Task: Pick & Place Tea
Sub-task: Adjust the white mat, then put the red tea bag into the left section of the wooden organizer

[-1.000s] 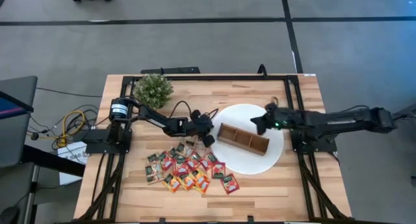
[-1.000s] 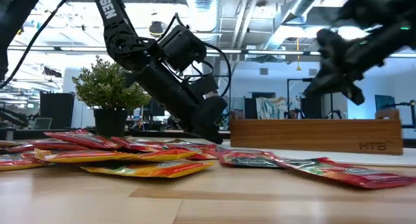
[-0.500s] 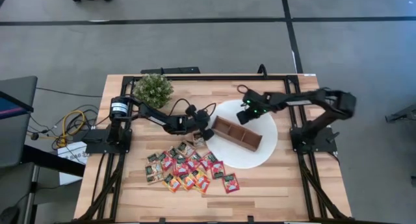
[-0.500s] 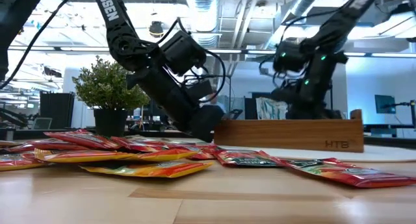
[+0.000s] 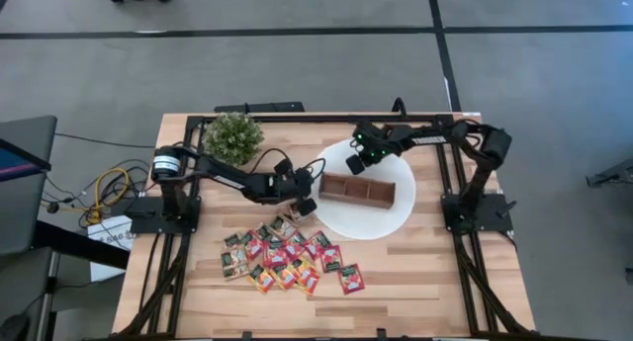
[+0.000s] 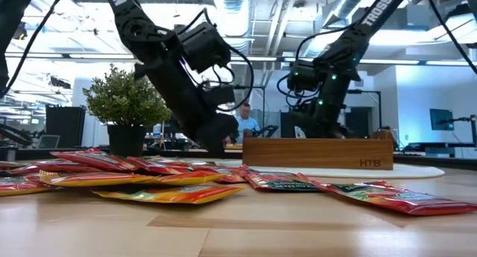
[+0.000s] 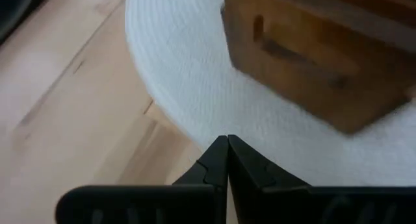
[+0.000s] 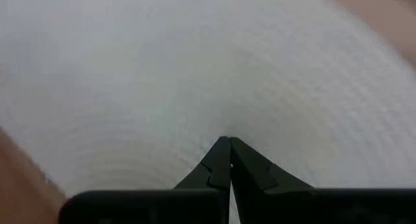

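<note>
The tea sachets (image 5: 287, 260), mostly red, lie loose in a heap on the wood near the table's near edge (image 6: 171, 182); no gripper touches them. A white plate (image 5: 391, 217) carries the brown wooden tray (image 5: 356, 190). My left gripper (image 5: 311, 196) is shut at the plate's left rim (image 7: 195, 68), just short of the tray's left end (image 7: 305, 62). My right gripper (image 5: 354, 165) is shut over the plate's far-left part, behind the tray (image 6: 317, 153). My left gripper (image 7: 227, 138) hangs with shut tips over the plate's left rim (image 7: 170, 113); whether it touches the plate I cannot tell. My right gripper (image 8: 225, 139) comes slanting down from the table's right with shut tips set against the plate's top face (image 8: 227, 87), near its far-left rim. The plate lies flat on the table.
A small green potted plant (image 5: 234, 136) stands at the table's far-left corner. A black frame (image 5: 326, 117) runs along the table edges. Bare wood lies right of the plate (image 5: 435, 272). In the low view a person (image 6: 244, 121) shows far behind the table.
My right gripper swept from the table's right side toward the left and far edge. The plate slid leftward and toward the far edge, carrying the tray, which turned from slanted to nearly parallel with the near edge. My left gripper shifted slightly toward the far edge.
</note>
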